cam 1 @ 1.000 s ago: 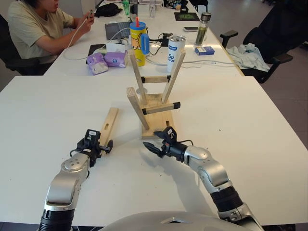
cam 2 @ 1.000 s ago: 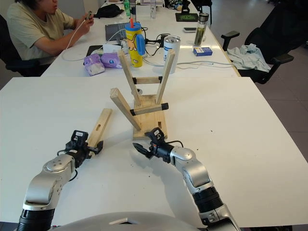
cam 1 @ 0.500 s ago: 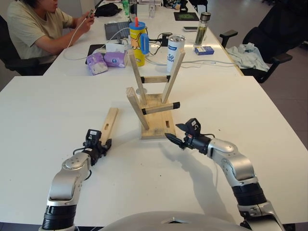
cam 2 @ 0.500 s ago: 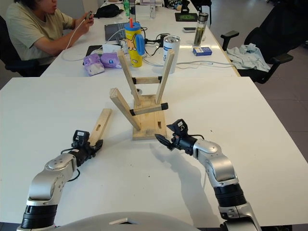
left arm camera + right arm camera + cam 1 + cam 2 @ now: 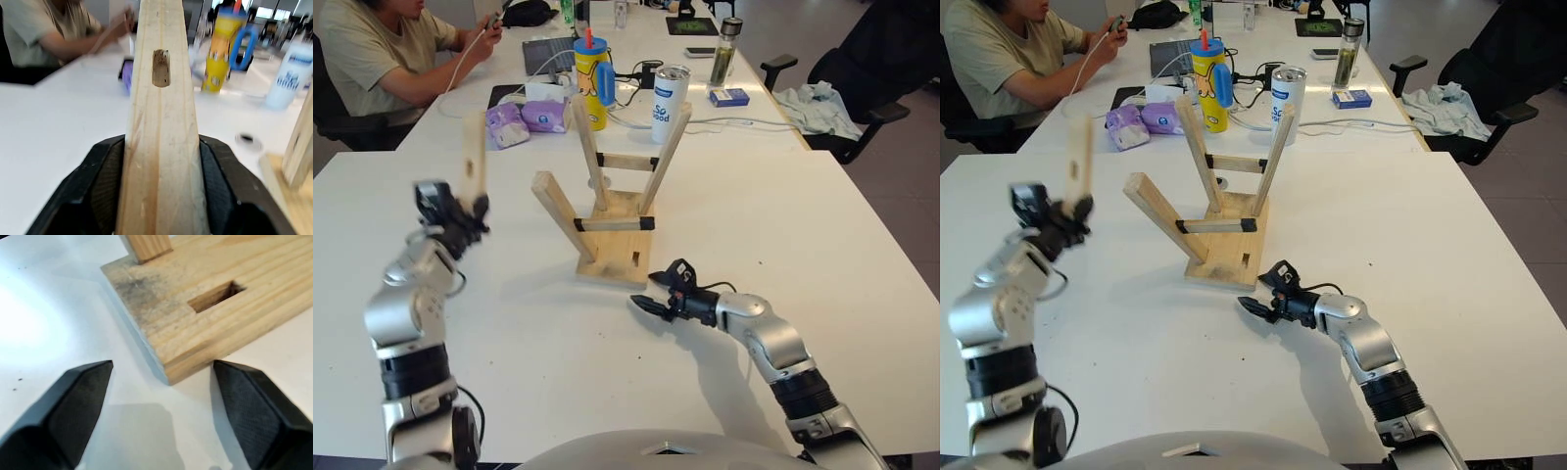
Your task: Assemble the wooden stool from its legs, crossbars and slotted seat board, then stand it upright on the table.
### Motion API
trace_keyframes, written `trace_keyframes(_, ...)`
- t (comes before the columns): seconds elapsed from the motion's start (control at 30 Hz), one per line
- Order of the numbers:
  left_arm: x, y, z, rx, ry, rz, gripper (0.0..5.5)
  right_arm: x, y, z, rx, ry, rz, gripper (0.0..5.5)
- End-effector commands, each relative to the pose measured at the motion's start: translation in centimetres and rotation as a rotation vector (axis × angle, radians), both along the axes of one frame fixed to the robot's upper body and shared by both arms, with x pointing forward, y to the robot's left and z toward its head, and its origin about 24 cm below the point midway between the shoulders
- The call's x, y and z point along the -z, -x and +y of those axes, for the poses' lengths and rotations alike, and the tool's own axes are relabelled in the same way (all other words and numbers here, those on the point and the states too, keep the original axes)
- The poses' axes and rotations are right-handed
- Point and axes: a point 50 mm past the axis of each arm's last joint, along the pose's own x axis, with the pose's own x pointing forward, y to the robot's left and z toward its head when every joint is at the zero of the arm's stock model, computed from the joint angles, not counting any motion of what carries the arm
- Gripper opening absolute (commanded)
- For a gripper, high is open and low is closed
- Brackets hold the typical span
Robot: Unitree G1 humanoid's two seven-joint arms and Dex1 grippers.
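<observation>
We had the left gripper (image 5: 448, 213) clamped on the 4th leg (image 5: 473, 162), pointing forward left of the stool, and the right gripper (image 5: 649, 303) spread just short of the seat board (image 5: 610, 262) beside its empty slot (image 5: 216, 296), so a tilted insertion could have jammed or shoved the unheld board.

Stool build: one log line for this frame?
left gripper: shut on loose leg, held pointing forward | right gripper: open, at seat board corner near empty slot | state: loose leg not yet fitted
</observation>
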Motion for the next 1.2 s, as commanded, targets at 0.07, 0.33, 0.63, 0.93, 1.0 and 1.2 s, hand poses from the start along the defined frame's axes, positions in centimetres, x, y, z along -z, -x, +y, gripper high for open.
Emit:
trace_keyframes(0.07, -9.3, 1.2, -4.2, 0.347, 0.032, -0.412, 2.06, 0.3, 0.5, 0.6, -0.029, 0.002, 0.014, 3.83)
trace_keyframes(0.33, -6.9, 4.2, -11.6, 0.972, 0.101, -0.244, 2.06, -4.4, 2.4, -2.9, -0.023, -0.292, 0.081, 3.83)
trace_keyframes(0.63, -1.4, 7.4, -13.9, 1.346, 0.21, 0.038, 2.06, -12.7, 3.6, -6.5, -0.254, -0.753, 0.164, 3.83)
trace_keyframes(0.93, 0.6, 8.8, -14.3, 1.488, 0.276, 0.188, 2.06, -15.5, 2.5, -6.8, -0.269, -0.947, 0.208, 3.83)
trace_keyframes(1.0, 0.9, 8.9, -14.3, 1.496, 0.271, 0.21, 2.06, -16.0, 2.4, -6.9, -0.262, -0.994, 0.209, 3.83)
trace_keyframes(1.2, 0.8, 8.8, -14.0, 1.531, 0.359, 0.26, 2.06, -16.5, 2.7, -6.8, -0.263, -1.01, 0.193, 3.83)
